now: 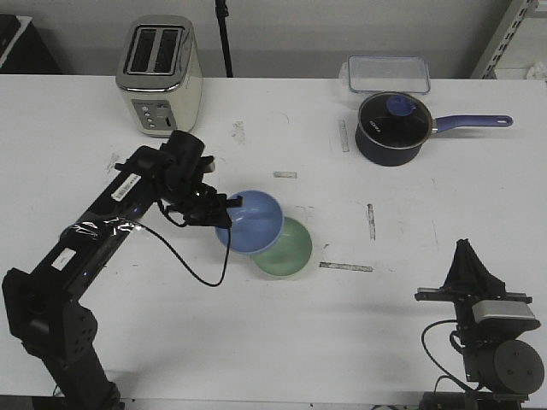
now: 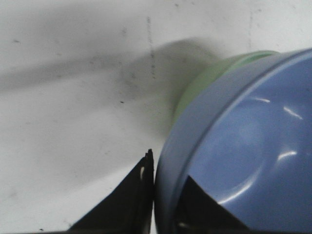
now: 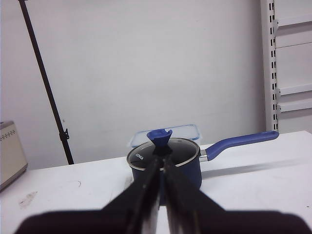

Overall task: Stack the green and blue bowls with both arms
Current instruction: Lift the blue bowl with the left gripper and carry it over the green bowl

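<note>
Mid-bench, the left claw [image 1: 224, 207] grips the left rim of the blue bowl [image 1: 252, 220], one finger [image 2: 126, 204] outside the wall and one inside, holding it tilted over the green bowl [image 1: 285, 248], whose edge it overlaps. The green bowl sits flat on the bench [image 1: 273, 342]. The right claw [image 3: 161, 170], fingers pressed together on nothing, points toward a lidded saucepan [image 1: 391, 128] at the far right.
</note>
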